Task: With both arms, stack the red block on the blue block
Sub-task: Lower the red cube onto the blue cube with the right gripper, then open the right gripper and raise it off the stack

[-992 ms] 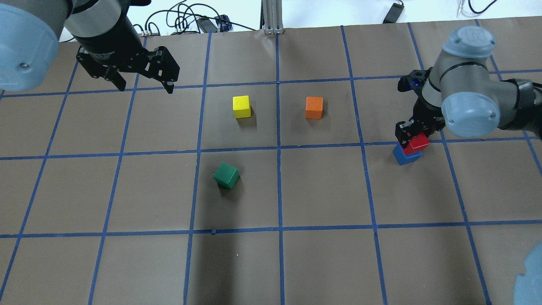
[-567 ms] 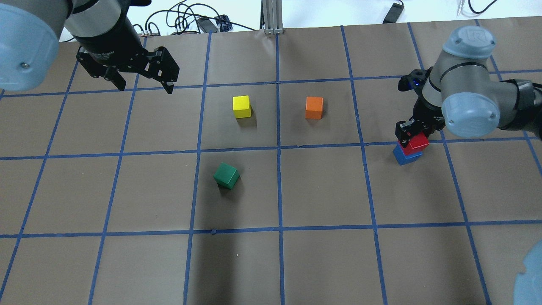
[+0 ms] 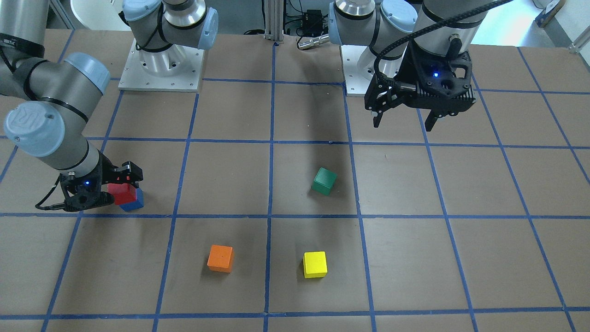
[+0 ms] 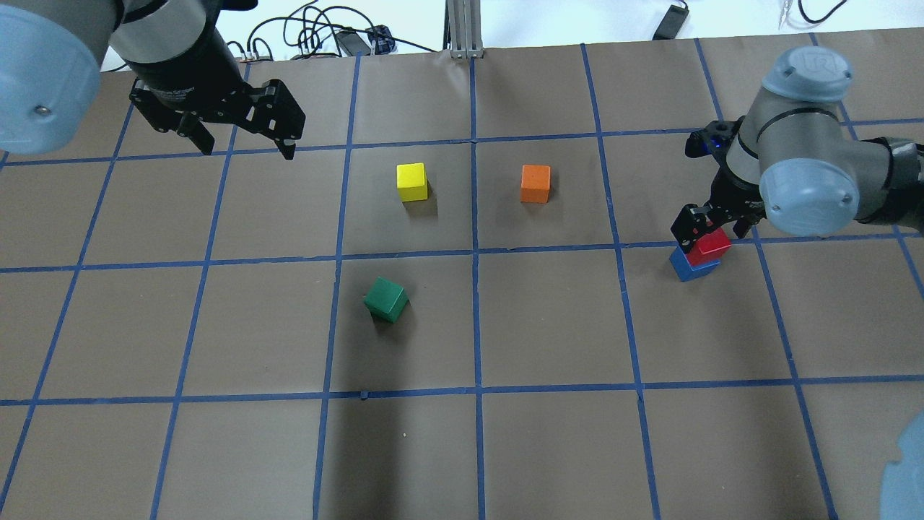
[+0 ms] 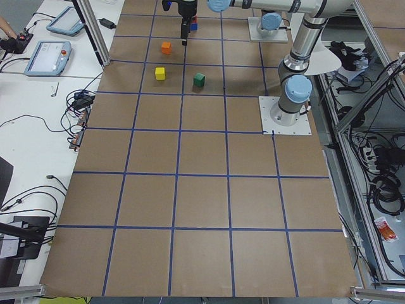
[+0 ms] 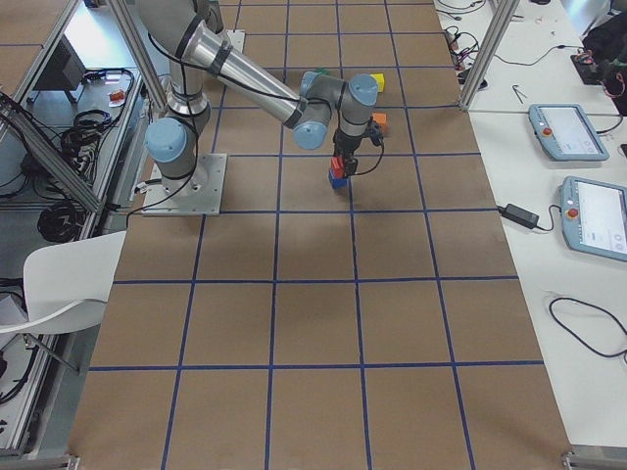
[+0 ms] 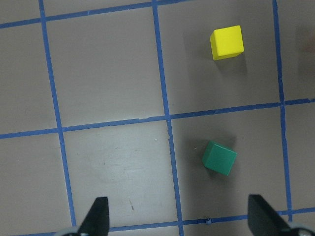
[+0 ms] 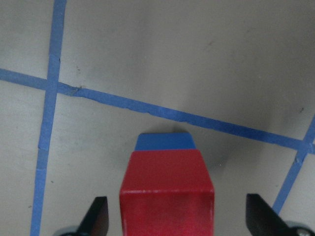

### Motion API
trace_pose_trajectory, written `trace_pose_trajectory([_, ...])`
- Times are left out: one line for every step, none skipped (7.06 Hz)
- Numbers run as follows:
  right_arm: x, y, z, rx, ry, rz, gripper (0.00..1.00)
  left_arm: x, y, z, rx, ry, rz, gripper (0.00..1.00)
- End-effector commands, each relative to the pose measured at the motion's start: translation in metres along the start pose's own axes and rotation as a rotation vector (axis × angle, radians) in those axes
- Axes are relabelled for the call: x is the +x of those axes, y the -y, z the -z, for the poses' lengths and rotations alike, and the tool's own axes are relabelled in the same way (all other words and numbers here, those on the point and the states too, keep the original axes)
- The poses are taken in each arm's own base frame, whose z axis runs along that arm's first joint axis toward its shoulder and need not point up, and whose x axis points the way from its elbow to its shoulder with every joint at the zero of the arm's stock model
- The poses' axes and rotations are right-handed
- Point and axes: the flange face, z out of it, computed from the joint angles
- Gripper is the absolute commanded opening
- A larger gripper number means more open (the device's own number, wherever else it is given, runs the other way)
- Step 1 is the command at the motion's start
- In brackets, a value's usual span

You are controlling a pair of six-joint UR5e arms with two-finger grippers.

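The right end effector (image 8: 180, 217) is spread open: in its wrist view the two fingertips stand well clear of the red block (image 8: 167, 191) on either side, with bare table (image 4: 548, 448) showing in both gaps, so nothing is gripped. The red block rests on top of the blue block (image 8: 165, 141), of which only a narrow strip shows beyond the red cube's far edge. The stacking itself therefore looks done. What seems left is for the right arm to lift clear of the blue block without nudging the pair. The left end effector (image 7: 179, 219) is also open and empty, hanging well away from the blue block, with the orange cube (image 4: 535, 183), yellow cube (image 7: 227, 42) and green cube (image 7: 219, 158) lying on the table between it and the blue block. The right wrist view alone shows the clearance beside the red block, while the overhead view shows a finger close against it without settling contact. The left wrist view shows only the green and yellow cubes, not the stack.
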Motion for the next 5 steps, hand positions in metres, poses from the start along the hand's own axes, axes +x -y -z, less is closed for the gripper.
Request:
trace_pose_trajectory([0.003, -0.010, 0.053, 0.001, -0.053, -0.003, 1.00, 0.000, -0.001, 0.002, 0.003, 0.000, 0.001, 1.00])
trace_pose_trajectory([-0.001, -0.016, 0.083, 0.004, -0.053, -0.008, 1.00, 0.000, 0.000, 0.000, 0.000, 0.000, -0.001, 1.00])
trace_pose_trajectory([-0.005, -0.027, 0.117, 0.009, -0.053, -0.007, 1.00, 0.000, 0.000, 0.000, 0.001, 0.000, -0.001, 1.00])
trace_pose_trajectory([-0.013, -0.039, 0.148, 0.001, -0.044, -0.016, 1.00, 0.000, -0.001, 0.003, 0.004, 0.000, -0.001, 1.00])
trace_pose_trajectory([-0.026, -0.043, 0.182, 0.027, -0.052, -0.064, 1.00, 0.000, -0.002, 0.002, 0.003, 0.000, -0.001, 1.00])
